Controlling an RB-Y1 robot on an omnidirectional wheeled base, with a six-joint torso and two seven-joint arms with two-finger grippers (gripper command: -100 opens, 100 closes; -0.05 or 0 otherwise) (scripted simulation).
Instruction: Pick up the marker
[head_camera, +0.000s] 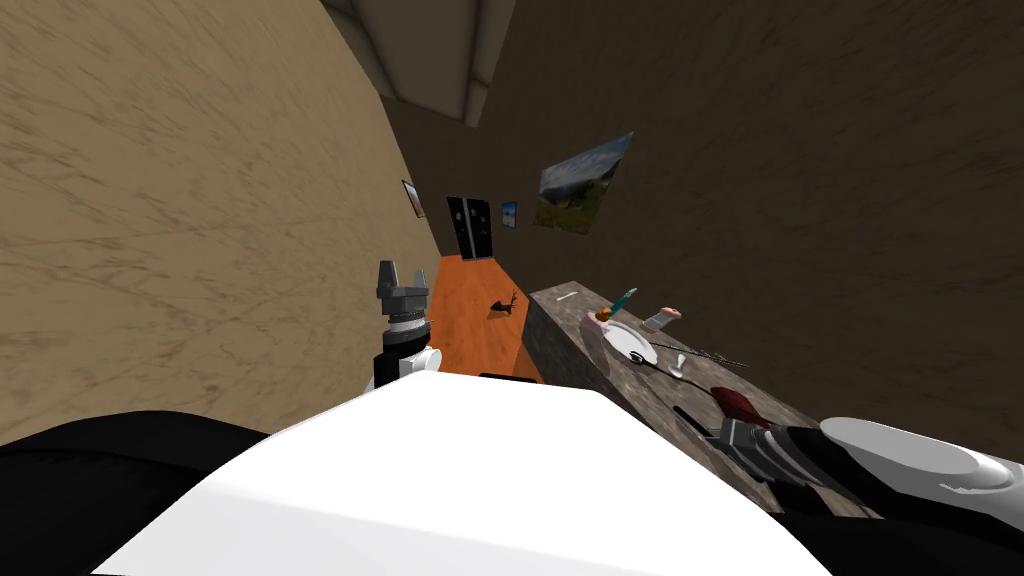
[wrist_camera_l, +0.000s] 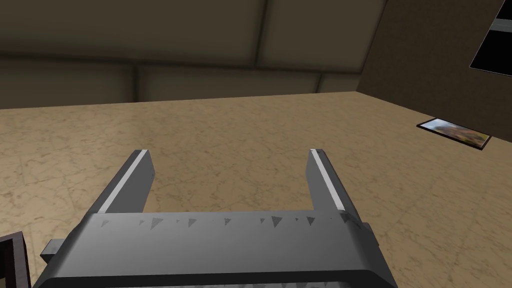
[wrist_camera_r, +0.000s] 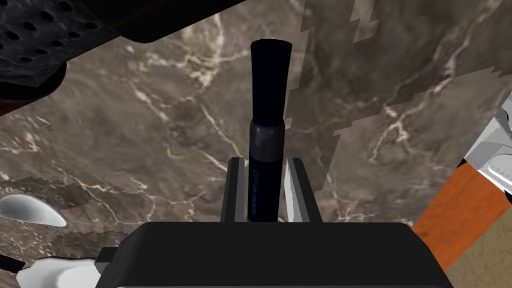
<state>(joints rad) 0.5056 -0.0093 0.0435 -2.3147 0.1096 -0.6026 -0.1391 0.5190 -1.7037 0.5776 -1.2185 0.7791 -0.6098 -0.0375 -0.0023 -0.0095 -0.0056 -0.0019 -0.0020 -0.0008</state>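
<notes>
The marker is dark blue-black and slim, with its cap end pointing away from my hand. My right gripper is shut on its barrel, one finger pressed to each side. It is held over the brown marbled counter; I cannot tell whether it touches the top. In the head view the right gripper is at the counter's near end, with the marker showing as a short dark stub ahead of it. My left gripper is open and holds nothing; it is raised by the tan wall.
Further along the counter lie a dark red object, a white spoon, a white plate, a small shaker and a cup with a teal item. The orange floor runs between counter and wall.
</notes>
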